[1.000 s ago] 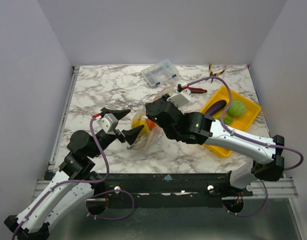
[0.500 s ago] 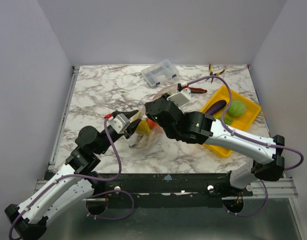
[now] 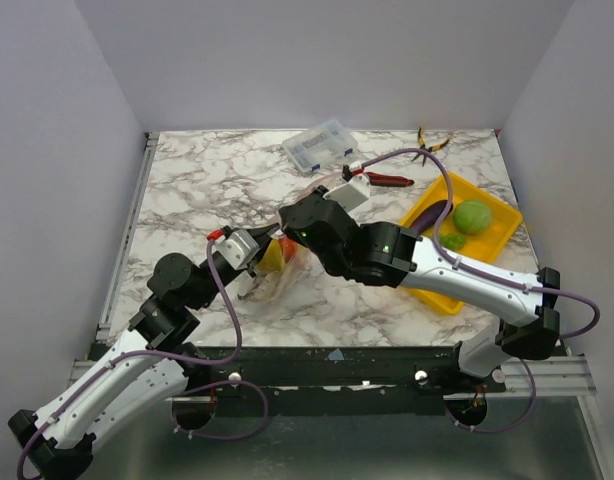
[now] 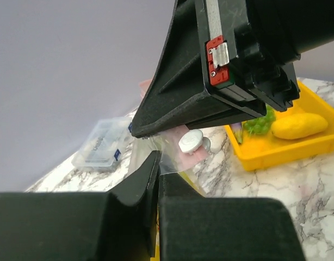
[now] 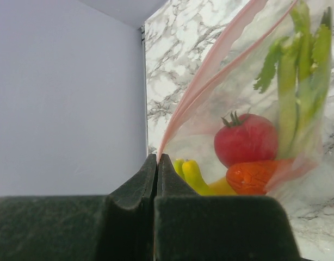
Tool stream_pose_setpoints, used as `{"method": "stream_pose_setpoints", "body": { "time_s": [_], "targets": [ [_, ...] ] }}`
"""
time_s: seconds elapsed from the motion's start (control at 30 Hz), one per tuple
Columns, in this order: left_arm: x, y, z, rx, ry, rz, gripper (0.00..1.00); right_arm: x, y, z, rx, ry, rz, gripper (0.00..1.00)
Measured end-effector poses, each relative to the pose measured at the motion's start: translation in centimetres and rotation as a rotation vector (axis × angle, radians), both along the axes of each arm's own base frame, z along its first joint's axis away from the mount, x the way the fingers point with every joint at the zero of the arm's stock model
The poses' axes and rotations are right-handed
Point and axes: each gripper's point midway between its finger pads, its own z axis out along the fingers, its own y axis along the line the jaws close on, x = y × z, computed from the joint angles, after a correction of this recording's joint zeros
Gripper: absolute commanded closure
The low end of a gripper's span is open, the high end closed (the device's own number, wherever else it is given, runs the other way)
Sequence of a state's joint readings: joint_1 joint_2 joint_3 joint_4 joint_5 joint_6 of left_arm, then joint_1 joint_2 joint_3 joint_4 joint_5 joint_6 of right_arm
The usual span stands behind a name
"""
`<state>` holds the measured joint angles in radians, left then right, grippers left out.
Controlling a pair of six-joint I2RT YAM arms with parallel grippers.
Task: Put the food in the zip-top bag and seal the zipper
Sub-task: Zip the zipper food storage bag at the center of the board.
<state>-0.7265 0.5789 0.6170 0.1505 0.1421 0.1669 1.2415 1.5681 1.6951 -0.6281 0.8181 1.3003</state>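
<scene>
Since the earlier frame, the left gripper [image 3: 269, 255] has moved only a little, near the centre of the table. Its jaws, then spread wide, have been drawn together, and in the left wrist view the fingers appear closed on a fold of clear film at the near edge of the zip-top bag [image 3: 282, 280]. The right gripper [image 3: 285, 232] is pressed shut on the zipper [image 5: 210, 70], whose pink strip is seen in the right wrist view running out of the closed fingertips and away up and to the right. The bag is thus held between the two grippers near the middle of the table, with the tomato [image 5: 246, 138], celery [image 5: 289, 81] and yellow pieces [image 5: 195, 175] inside it. Both pinches are set close together at one end of the mouth, the left just to the near-left of the right. The zipper's long axis is therefore judged to lead away from them toward the far right, past the right wrist. The eggplant [image 3: 434, 213] and green ball [image 3: 472, 217] are left in the yellow tray [image 3: 492, 242], well apart to the right and nearer the right arm. Whichever follows, spreading the mouth or running along the strip, is judged to turn on travel across or along that axis.
</scene>
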Motion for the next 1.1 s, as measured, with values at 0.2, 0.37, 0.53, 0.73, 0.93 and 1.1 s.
{"method": "stream_pose_setpoints", "body": {
  "time_s": [0.2,0.37,0.53,0.73,0.93,1.1],
  "targets": [
    [-0.2,0.1,-0.6,0.042,0.034,-0.007,1.0,0.0,0.3,-0.1,-0.097,-0.118,0.11,0.45],
    [-0.5,0.1,-2.3,0.036,0.168,-0.011,1.0,-0.4,-3.1,-0.1,-0.267,-0.295,0.26,0.38],
    [-0.7,0.2,-2.7,0.012,0.278,-0.006,1.0,-1.6,-5.8,5.2,-0.385,-0.561,0.417,0.4],
    [-1.1,-0.3,-2.3,-0.001,0.355,-0.044,1.0,-6.9,-4.8,8.2,-0.475,-0.895,0.77,0.34],
    [-1.8,-0.7,-2.5,-0.005,0.381,-0.08,1.0,-8.9,-2.1,6.2,-0.594,-1.06,1.008,0.35],
    [-2.1,-0.8,-2.4,-0.008,0.386,-0.097,1.0,-8.4,0.2,2.3,-0.726,-1.086,1.143,0.41]
  ]
}}
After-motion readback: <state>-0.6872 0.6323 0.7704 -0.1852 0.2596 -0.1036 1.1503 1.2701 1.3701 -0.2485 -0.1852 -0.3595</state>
